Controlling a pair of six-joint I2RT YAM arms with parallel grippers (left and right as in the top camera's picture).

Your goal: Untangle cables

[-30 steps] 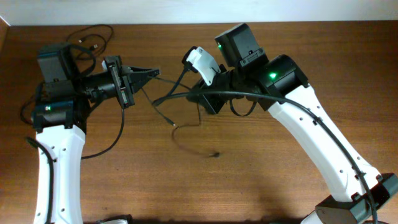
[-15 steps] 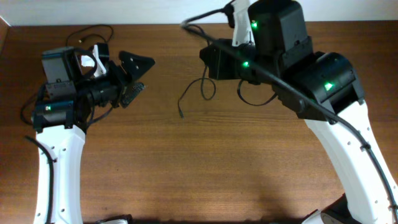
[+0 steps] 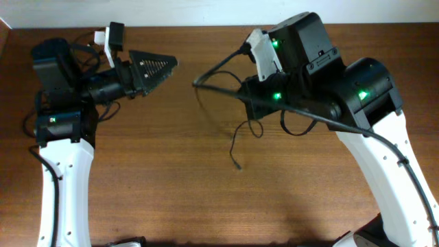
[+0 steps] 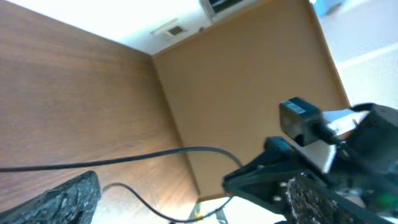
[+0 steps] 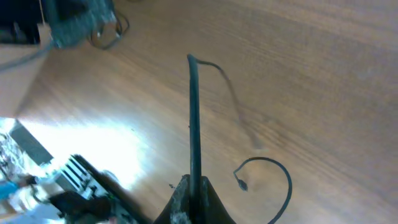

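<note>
My right gripper (image 5: 194,198) is shut on one black cable (image 5: 193,118), which runs straight out from the jaws. The same cable's slack hangs in a loop (image 5: 283,180) ending in a small plug (image 5: 240,184). In the overhead view it trails down (image 3: 234,143) below my right gripper (image 3: 248,96) to a free end over the table. My left gripper (image 3: 154,67) points right, apart from that cable, and it is open. In the left wrist view my left gripper (image 4: 180,193) has its fingers (image 4: 59,202) wide apart with nothing held. More cables (image 3: 96,40) lie tangled behind the left arm.
Thin black cords (image 4: 130,157) cross the wrist view beyond the left fingers. The wooden table (image 3: 171,192) ends at a white wall along the far edge. The tangle also shows at the top left of the right wrist view, as cords (image 5: 111,30).
My left gripper opened and let go of the cable, then swung up and left. The right arm lifted away with the cable, which now hangs free.
</note>
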